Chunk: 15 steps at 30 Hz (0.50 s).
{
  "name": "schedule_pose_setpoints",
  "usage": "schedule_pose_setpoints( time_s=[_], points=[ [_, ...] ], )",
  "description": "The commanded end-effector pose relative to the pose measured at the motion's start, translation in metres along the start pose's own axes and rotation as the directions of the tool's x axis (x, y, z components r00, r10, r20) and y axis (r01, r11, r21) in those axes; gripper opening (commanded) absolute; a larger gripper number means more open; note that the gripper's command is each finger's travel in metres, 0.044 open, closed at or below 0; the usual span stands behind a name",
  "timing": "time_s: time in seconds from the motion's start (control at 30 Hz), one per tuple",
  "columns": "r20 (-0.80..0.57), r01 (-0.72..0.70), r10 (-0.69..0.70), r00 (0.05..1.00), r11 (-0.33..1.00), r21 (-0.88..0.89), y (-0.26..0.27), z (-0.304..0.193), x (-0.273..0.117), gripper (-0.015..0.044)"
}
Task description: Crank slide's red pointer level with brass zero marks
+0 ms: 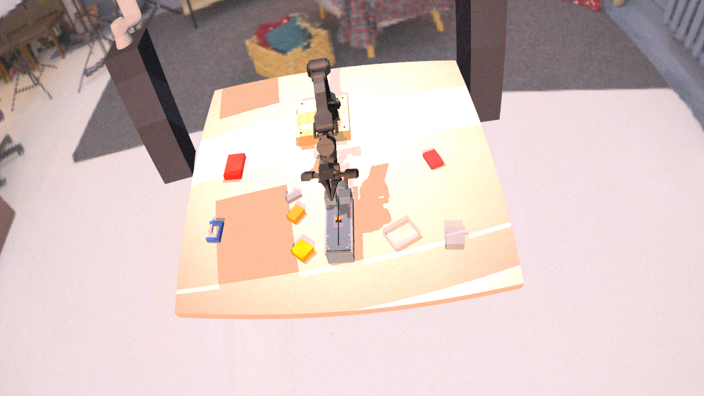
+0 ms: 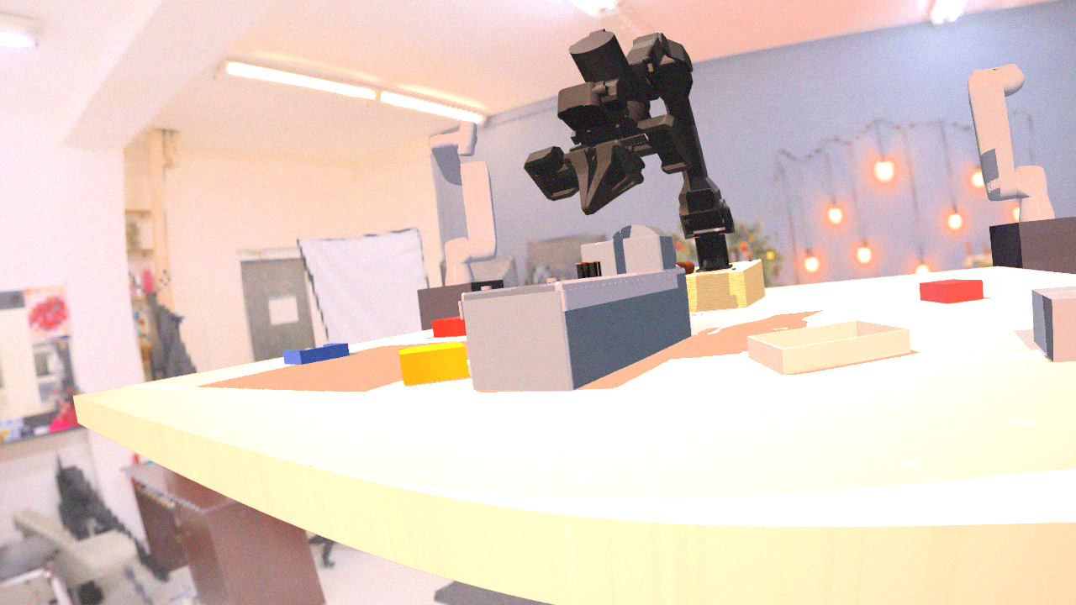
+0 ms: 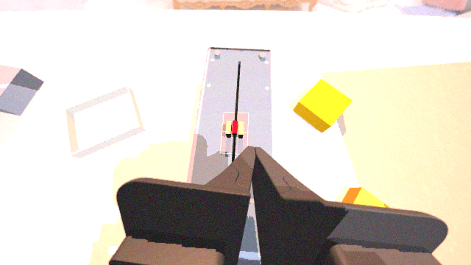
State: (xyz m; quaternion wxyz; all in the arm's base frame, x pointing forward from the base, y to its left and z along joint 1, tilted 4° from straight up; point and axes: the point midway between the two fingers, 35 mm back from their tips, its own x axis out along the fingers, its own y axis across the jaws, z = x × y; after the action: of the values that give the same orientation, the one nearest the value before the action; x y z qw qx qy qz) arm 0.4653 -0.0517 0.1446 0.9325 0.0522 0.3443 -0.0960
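Note:
The machine is a long grey box (image 1: 339, 251) (image 2: 515, 342) (image 3: 221, 73) with a dark slot along its top. The slide's red pointer (image 3: 235, 126) (image 1: 337, 219) sits between the two brass marks, left (image 3: 228, 127) and right (image 3: 241, 127), and looks about level with them; a tiny offset cannot be ruled out. A reddish-brown handle (image 2: 685, 266) (image 1: 345, 180) shows partly at the machine's arm-side end; the rest of the crank is hidden. My gripper (image 1: 331, 198) (image 2: 588, 212) (image 3: 252, 152) is shut and empty, above the machine's arm-side end, apart from the handle.
A yellow block (image 1: 302, 249) (image 2: 434, 363) (image 3: 324, 103) and an orange block (image 1: 295, 214) lie beside the machine. On its other side are an open tray (image 1: 417, 237) (image 2: 767, 357) and a grey block (image 1: 455, 235). Red blocks (image 1: 234, 166) (image 1: 433, 159) and a blue piece (image 1: 220, 231) lie farther out.

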Motion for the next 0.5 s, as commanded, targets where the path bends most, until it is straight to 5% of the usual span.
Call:
schedule_pose_setpoints(
  time_s=[0.0,0.1,0.47],
  points=[
    [0.000,0.000,0.000,1.000,1.000,0.000,0.0000,0.0000,0.0000,0.0000],
    [0.000,0.000,0.000,1.000,1.000,0.000,0.0000,0.0000,0.0000,0.0000],
    [0.000,0.000,0.000,1.000,1.000,0.000,0.0000,0.0000,0.0000,0.0289]
  ],
)
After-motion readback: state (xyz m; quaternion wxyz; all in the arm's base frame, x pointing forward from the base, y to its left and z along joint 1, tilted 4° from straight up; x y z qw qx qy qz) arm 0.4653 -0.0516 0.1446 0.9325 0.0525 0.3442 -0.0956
